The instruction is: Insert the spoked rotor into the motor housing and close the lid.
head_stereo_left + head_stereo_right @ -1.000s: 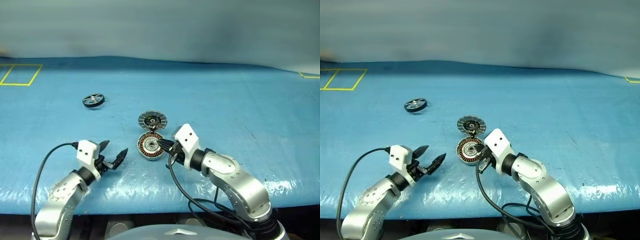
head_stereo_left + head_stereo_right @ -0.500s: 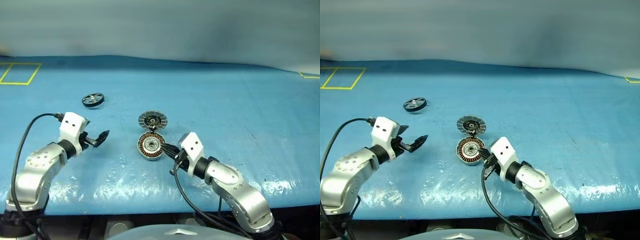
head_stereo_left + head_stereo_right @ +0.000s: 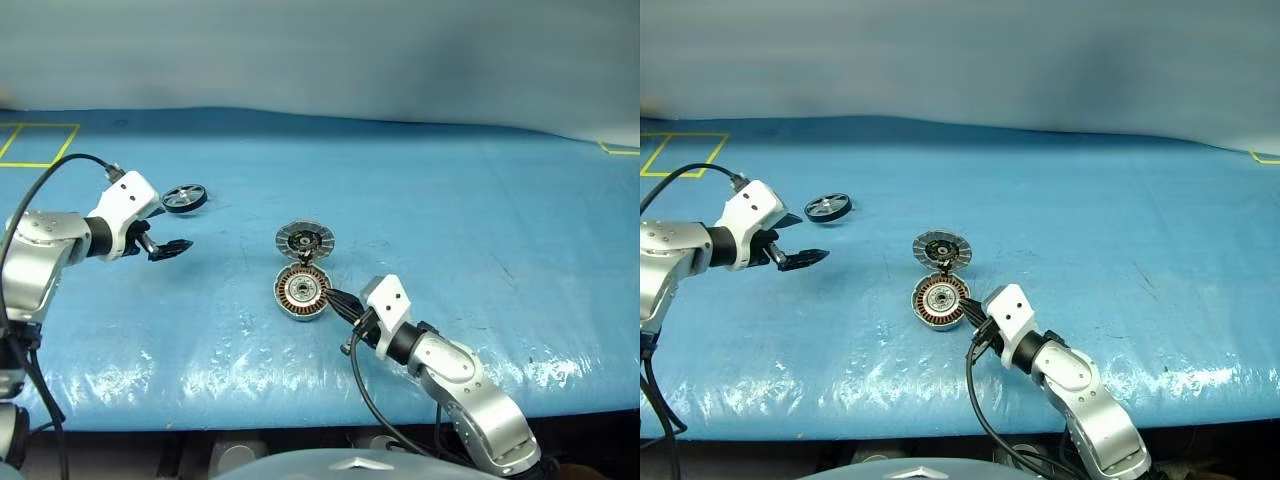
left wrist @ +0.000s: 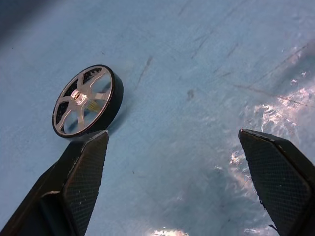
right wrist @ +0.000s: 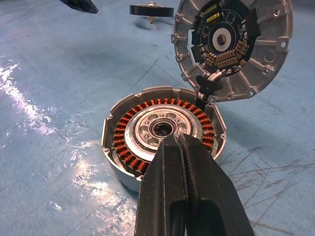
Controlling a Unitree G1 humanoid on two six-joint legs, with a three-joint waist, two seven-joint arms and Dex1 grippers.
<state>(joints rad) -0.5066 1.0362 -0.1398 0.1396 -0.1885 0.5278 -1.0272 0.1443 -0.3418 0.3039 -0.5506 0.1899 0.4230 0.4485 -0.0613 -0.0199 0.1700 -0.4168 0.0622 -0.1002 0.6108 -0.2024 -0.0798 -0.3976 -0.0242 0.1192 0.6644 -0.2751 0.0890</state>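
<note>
The spoked rotor, a black ring with silvery spokes, lies flat on the blue table at the far left. My left gripper hovers open just on the near side of it; in the left wrist view the rotor sits just beyond one fingertip. The motor housing rests mid-table with its coppery windings showing. Its hinged lid stands swung open behind it, inner face towards me. My right gripper is shut and empty, its tips at the housing's near rim.
A blue sheet covers the table, with yellow tape marks at the far left and far right. Black cables trail from both wrists. The table's front edge runs just below the right arm.
My left arm has swung up and away to the left, from near the front edge to beside the rotor, rolling its open gripper. The right hand sank slightly by the housing.
</note>
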